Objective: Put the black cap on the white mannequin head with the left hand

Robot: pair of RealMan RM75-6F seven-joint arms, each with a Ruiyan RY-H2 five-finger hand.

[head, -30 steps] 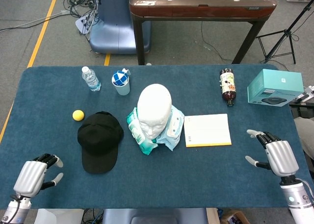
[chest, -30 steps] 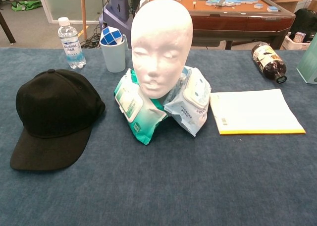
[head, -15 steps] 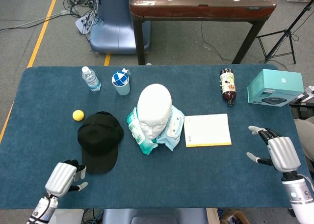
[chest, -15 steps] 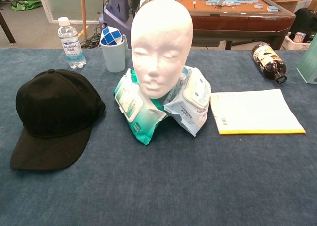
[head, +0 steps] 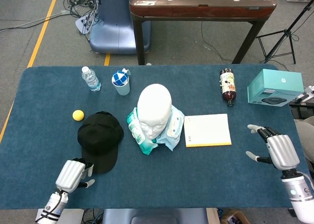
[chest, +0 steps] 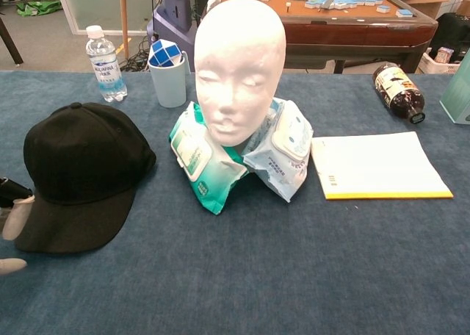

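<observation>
At the table's near left edge, my left hand [head: 72, 175] touches the black cap's [head: 99, 139] brim, fingers apart, holding nothing. Beside it stands the white mannequin head [head: 154, 109]. My right hand [head: 277, 149] hovers spread and empty.

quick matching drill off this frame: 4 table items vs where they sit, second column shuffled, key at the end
Things:
1. black cap
2. brown bottle
3. teal box
4. yellow ball

Places:
A. far right end of the table
B. lying on its side, beyond the notepad
C. just left of the cap's crown
D. left of the mannequin head, brim toward the left hand

Pairs: 1-D, 2-B, 3-A, 4-C
</observation>
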